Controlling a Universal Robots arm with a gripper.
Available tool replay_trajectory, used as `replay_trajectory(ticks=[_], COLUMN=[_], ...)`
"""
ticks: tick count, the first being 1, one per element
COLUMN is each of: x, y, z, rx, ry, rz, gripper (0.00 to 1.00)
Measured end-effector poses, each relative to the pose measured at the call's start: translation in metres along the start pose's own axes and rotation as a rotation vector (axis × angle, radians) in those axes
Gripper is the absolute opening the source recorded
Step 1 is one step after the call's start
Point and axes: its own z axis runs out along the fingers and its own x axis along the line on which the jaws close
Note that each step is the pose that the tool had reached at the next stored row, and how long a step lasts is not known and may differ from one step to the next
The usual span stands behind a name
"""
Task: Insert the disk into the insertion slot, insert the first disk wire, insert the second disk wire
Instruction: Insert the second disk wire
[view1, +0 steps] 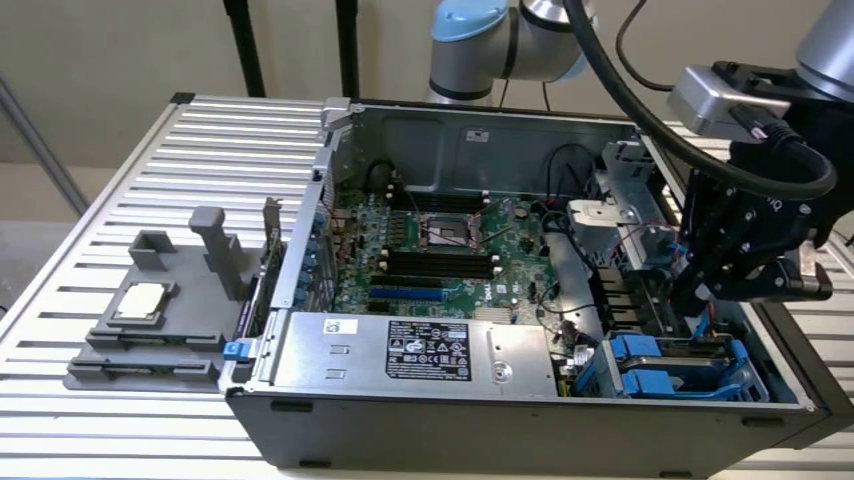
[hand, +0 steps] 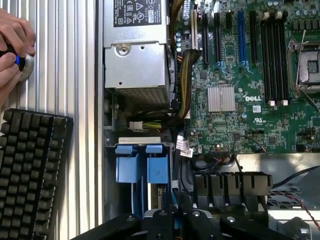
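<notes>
Two bright blue carrier frames (view1: 674, 365) (hand: 140, 167) sit pushed into the insertion slot of the blue-grey drive cage (view1: 755, 378) at the front corner of the open computer case, on the exterior view's right. The disk's silver body is hidden behind them. My black gripper (view1: 694, 295) (hand: 175, 214) hangs just above and behind the cage. Its fingers stand close together on a thin blue disk wire (hand: 173, 198) (view1: 698, 322), which runs down towards the back of the carriers.
The silver power-supply box (view1: 414, 350) (hand: 135, 50) lies beside the cage, with the green motherboard (view1: 441, 245) (hand: 240, 75) behind it. A grey fixture (view1: 160, 320) stands on the slatted table. A keyboard (hand: 32, 170) and a person's hands (hand: 12, 45) are next to the case.
</notes>
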Motion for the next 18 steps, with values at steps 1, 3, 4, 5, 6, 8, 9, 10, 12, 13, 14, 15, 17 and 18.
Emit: replay_trajectory(ticks=[1,3,4,5,6,8,9,10,12,13,14,15,17,18], x=[0.001,0.003,0.005,0.006,0.008,0.01,0.01,0.011,0.012,0.013,0.013,0.014,0.014,0.014], y=[-0.0001,-0.0004,-0.0005,-0.0006,-0.0007,-0.0006,-0.0006,-0.0005,-0.0005,-0.0005,-0.0005,-0.0005,-0.0006,-0.0007], z=[0.0009,0.0029,0.0038,0.005,0.0064,0.0096,0.0114,0.0131,0.0169,0.0183,0.0197,0.0205,0.0221,0.023], rx=[0.0052,0.0121,0.015,0.0174,0.0193,0.0211,0.0218,0.0223,0.0234,0.024,0.0248,0.0259,0.0281,0.0293], ry=[-0.0016,-0.0064,-0.0087,-0.0112,-0.014,-0.0186,-0.0201,-0.0209,-0.023,-0.024,-0.0254,-0.0264,-0.0286,-0.0299], rz=[0.0,0.0,0.0,0.0,0.0,0.0,0.0,0.0,0.0,0.0,0.0,0.0,0.0,0.0], gripper=[0.16,0.16,0.16,0.16,0.16,0.16,0.16,0.16,0.16,0.16,0.16,0.16,0.16,0.16])
